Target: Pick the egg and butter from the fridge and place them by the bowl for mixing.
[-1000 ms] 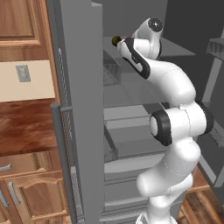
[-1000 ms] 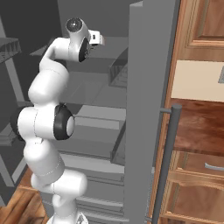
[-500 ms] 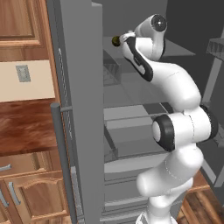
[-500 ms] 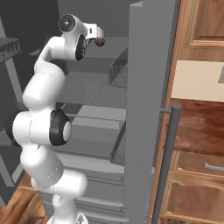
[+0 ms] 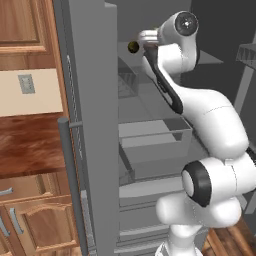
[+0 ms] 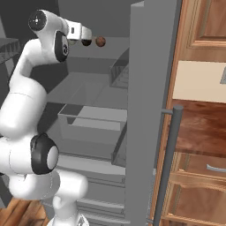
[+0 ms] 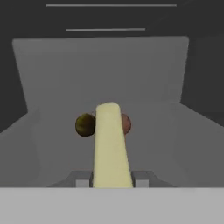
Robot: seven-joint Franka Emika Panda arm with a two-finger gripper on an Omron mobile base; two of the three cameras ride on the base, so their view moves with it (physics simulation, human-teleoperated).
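My gripper (image 7: 111,179) is shut on the butter (image 7: 110,144), a pale yellow stick that points away from the hand between the two fingertips (image 7: 82,179). Beyond its far end, on the fridge's upper shelf, sit a dark olive ball (image 7: 85,124) on the left and the reddish-brown egg (image 7: 126,124) on the right, partly hidden by the stick. In the right base view the gripper (image 6: 84,39) reaches into the fridge (image 6: 141,110), with the egg (image 6: 100,41) just past it. The left base view has the gripper (image 5: 144,39) beside the olive ball (image 5: 133,47). The bowl is out of view.
The open fridge door (image 5: 92,125) with its long bar handle (image 5: 70,175) stands close on the arm's left. Grey shelves and a pulled-out drawer (image 5: 155,140) lie below the hand. Wooden cabinets (image 6: 198,167) flank the fridge.
The jaws have closed the last bit onto the butter. The wrist has drifted slightly to the right in the left base view and the elbow has sunk lower.
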